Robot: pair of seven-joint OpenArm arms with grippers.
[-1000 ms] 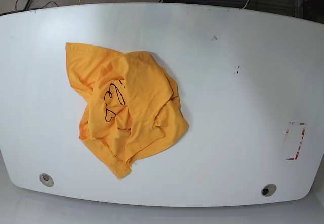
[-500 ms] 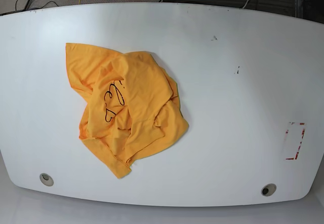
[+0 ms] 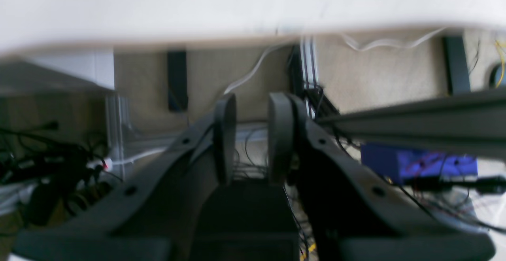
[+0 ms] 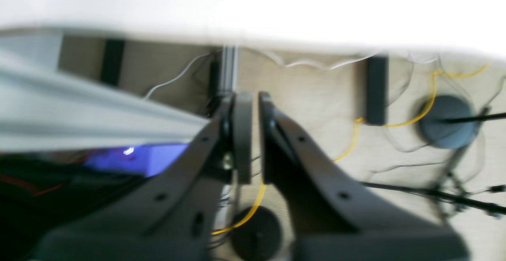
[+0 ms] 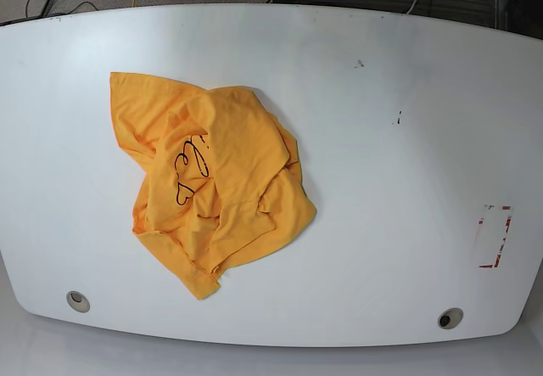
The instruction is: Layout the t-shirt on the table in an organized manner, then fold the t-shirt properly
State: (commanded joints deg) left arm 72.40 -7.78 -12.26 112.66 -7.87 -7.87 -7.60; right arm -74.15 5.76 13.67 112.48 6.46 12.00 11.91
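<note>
The orange-yellow t-shirt (image 5: 242,151) lies crumpled in a heap on the left half of the white table (image 5: 382,223), with black cursive lettering (image 5: 188,168) showing on one fold. Neither gripper shows in the base view. In the left wrist view, my left gripper (image 3: 253,134) hangs below the blurred white table edge (image 3: 237,4), empty, its jaws a small gap apart. In the right wrist view, my right gripper (image 4: 253,134) also sits below the table edge (image 4: 276,8), empty, its jaws almost touching. The t-shirt is out of view in both wrist views.
Two round metal grommets (image 5: 78,300) (image 5: 450,317) sit near the table's front edge. A red-white tape rectangle (image 5: 495,236) is at the right. Small dark marks (image 5: 396,119) dot the right half. Cables and frame rails lie under the table (image 3: 395,126).
</note>
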